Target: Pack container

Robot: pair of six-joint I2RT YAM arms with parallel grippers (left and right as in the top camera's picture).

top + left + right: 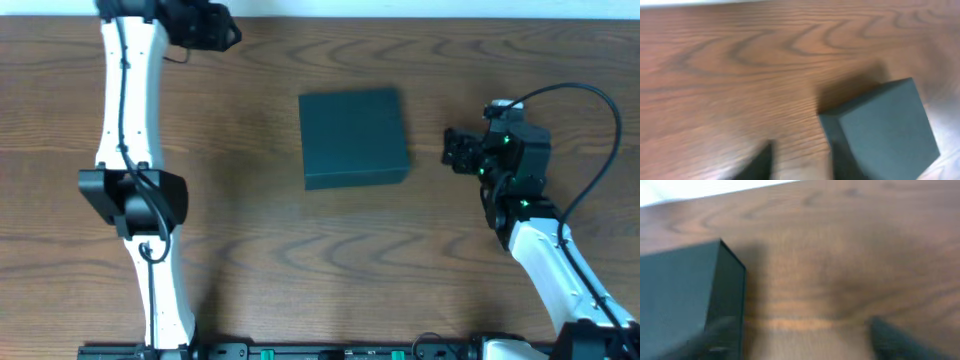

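You are looking at the box [354,137] lying shut mid-table [250,260], toward the far edge, with nothing to pack showing. Opening and filling are likely remaining. Your right gripper [452,150] is hovering just beside it, fingers apart. Your left gripper [225,30], at the far-left corner, seems spread too, though blurred.

Robotics lab bench: wood-grain desk [250,250], left arm [128,90] and right arm [545,260] mounted at its edge, loose cable [617,135].
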